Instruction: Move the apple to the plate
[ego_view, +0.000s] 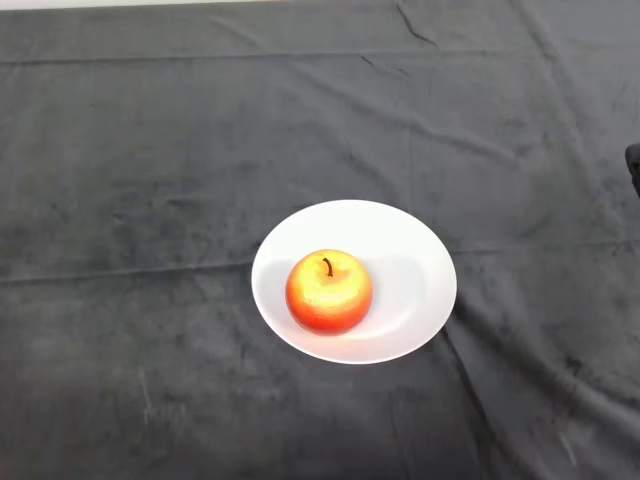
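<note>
The apple (329, 292) sits on the white plate (420, 260), upright, with its dark stem pointing up and slightly toward the far edge of the table. It rests left of the plate's middle, close to the near-left rim but inside it, so that most of the bare white surface lies to its right and behind it. The fruit is red and orange around its lower half, paling to yellow near the stem hollow (the yellow patch faces the camera).

The plate is a shallow oval dish lying flat on the dark cloth (150, 200) that covers the table. It lies a little right of the middle of the view and somewhat toward the near side. A soft shadow falls across the plate to the right of the apple.

Around the plate the cloth is grey-black and creased: one long fold runs across the far part of the table, another reaches the plate's left rim from the left, and several wrinkles fan out to the lower right. A small dark shape (633, 165) shows at the right edge; what it is cannot be told.
</note>
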